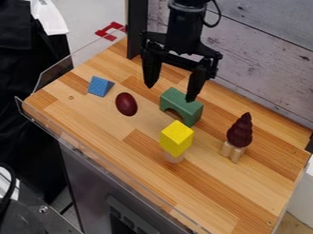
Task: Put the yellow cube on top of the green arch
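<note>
"Above the green arch (175, 101), is the gripper (170, 93) carrying anything?"

"Nothing; its fingers are spread wide. The yellow cube (176, 138) is on the near side of the arch, perched on a pale wooden block (174, 157)."

"How will it handle?"

"Light and stiff, I'd guess, hardly fragile, perhaps slightly slick. Pinch two opposite side faces squarely, above the wooden block; a sideways nudge could topple it."
</note>
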{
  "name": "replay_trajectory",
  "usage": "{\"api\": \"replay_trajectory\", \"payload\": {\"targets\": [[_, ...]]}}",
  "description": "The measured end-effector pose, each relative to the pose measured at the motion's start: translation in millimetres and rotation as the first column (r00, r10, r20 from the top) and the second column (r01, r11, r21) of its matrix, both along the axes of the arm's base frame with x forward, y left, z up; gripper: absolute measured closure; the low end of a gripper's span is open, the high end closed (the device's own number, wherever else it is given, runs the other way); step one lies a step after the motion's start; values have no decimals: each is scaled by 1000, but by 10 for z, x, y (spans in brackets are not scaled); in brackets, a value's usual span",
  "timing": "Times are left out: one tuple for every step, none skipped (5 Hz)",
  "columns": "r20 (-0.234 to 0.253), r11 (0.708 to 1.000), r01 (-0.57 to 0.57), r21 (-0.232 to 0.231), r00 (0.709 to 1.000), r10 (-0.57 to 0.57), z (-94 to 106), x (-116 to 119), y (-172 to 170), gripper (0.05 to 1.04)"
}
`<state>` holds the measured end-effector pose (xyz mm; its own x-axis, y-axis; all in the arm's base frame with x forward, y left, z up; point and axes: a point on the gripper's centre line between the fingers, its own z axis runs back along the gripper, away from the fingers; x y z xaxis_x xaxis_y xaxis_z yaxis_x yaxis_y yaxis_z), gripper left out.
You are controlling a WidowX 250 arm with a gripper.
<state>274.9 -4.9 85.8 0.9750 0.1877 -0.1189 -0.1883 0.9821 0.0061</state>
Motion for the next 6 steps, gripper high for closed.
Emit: {"api": "replay_trajectory", "payload": {"targets": [[-40,1000,-1,-1,999,1,-100,-42,-2,83],[-55,1000,19,-8,998,-19,-144,-99,-43,83],[-35,999,46,-18,998,-47,-120,-158,-159,83],[-31,998,60,-30,998,-61,-89,-219,-245,83],[-26,997,69,-32,997,-70,-35,-258,-297,83],[-38,997,65,-40,997,-67,-60,-302,-306,83]]}}
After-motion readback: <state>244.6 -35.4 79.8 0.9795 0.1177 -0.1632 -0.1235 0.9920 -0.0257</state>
